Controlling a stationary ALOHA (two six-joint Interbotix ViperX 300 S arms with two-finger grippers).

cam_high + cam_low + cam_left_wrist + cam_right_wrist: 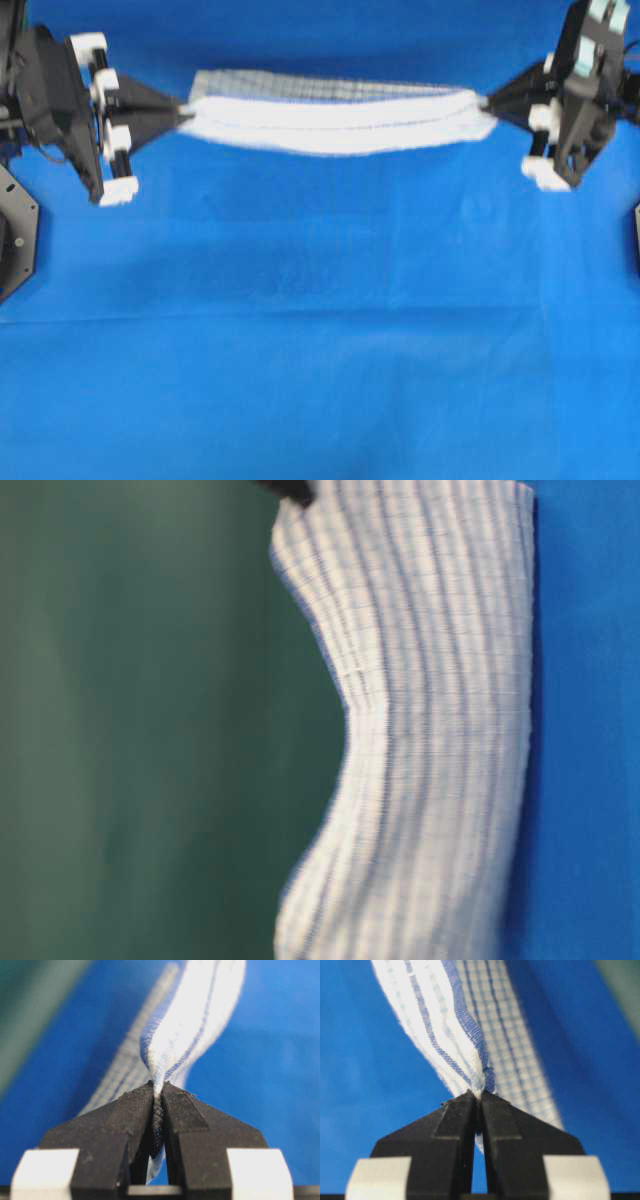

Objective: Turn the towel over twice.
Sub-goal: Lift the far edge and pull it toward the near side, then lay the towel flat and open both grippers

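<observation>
Stretching across the upper third of the overhead view, the towel (335,122) hangs between the two arms with its long axis running left to right in the frame, sagging slightly in the middle. The left gripper (182,108) pinches its left end and the right gripper (487,100) pinches its right end, so neither arm is nearer than the other; each has a corner at its own fingertips. In the left wrist view the black fingers (137,1120) are pressed together on a bunched fold of striped cloth, and the towel (192,1020) runs straight away from them toward the top of the frame. The right wrist view gives the mirror of this: jaws clamped on the corner, the towel (445,1025) leading away up and to the left.

The table-level view has the towel (430,730) hanging as a broad sheet, its free lower edge at or just above the blue table cover (590,730); contact cannot be told for certain.

My judgement is that the coming move turns on this hanging sheet: the held edge lies level between the fingers, so both arms must carry it together, across the stretched axis, for the cloth to lay down on its other face.
</observation>
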